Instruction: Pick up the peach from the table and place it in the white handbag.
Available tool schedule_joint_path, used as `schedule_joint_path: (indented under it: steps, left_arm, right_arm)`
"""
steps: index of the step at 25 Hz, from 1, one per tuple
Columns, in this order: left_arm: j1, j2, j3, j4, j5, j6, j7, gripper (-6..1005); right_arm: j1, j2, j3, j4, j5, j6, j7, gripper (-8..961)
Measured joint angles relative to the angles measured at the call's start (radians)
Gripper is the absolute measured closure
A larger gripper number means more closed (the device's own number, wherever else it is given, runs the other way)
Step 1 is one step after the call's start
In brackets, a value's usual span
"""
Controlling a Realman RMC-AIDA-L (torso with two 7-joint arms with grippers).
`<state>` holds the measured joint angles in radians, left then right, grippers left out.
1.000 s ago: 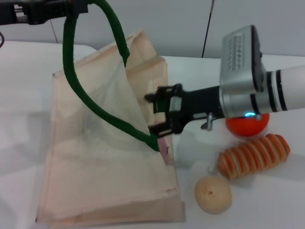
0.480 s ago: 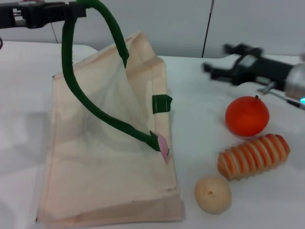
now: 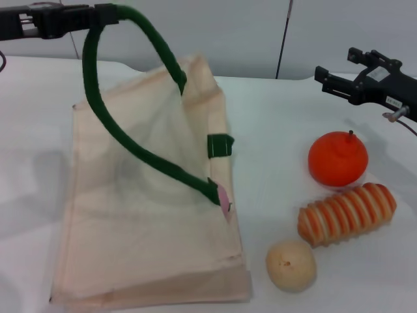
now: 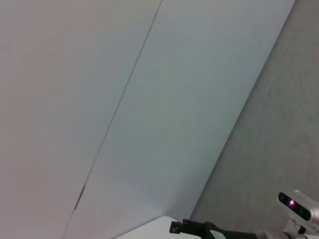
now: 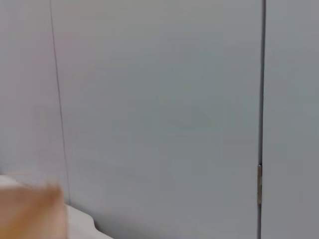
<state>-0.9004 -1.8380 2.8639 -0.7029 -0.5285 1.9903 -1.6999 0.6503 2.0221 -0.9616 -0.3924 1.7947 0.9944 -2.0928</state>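
Note:
The white handbag (image 3: 137, 215) lies flat on the table in the head view, its mouth facing right. My left gripper (image 3: 98, 14) at the top left is shut on one dark green handle (image 3: 98, 111) and holds it up. A sliver of the pink peach (image 3: 223, 197) shows just inside the bag's mouth; the rest is hidden by fabric. My right gripper (image 3: 335, 65) hovers at the upper right, open and empty, well away from the bag. It also shows far off in the left wrist view (image 4: 199, 229).
An orange fruit with a stem (image 3: 337, 158), a striped orange-and-cream item (image 3: 347, 213) and a beige round fruit (image 3: 290, 265) lie right of the bag. The right wrist view shows wall and a blurred beige patch of the bag (image 5: 30, 211).
My right gripper has pulled out of the bag's mouth and moved up and to the right, empty. The peach stays in the bag. The left gripper still holds the handle up.

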Motion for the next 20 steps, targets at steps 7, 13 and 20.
schedule_joint_path:
  steps: [7,13,20]
  left_arm:
    - [0.002,-0.002,0.0,0.0,-0.001,-0.009,0.005,683]
    - [0.014,-0.03,-0.003,0.0,-0.095,-0.074,0.024,468]
    - [0.069,-0.162,-0.004,-0.001,-0.409,-0.133,0.335,252]
  right_arm:
    - [0.0,0.001,0.017,0.008,0.0,0.002,-0.009,59]
    - [0.0,0.001,0.036,0.014,0.0,0.0,-0.014,59]
    - [0.009,0.004,0.157,0.091,0.001,0.047,-0.149,59]
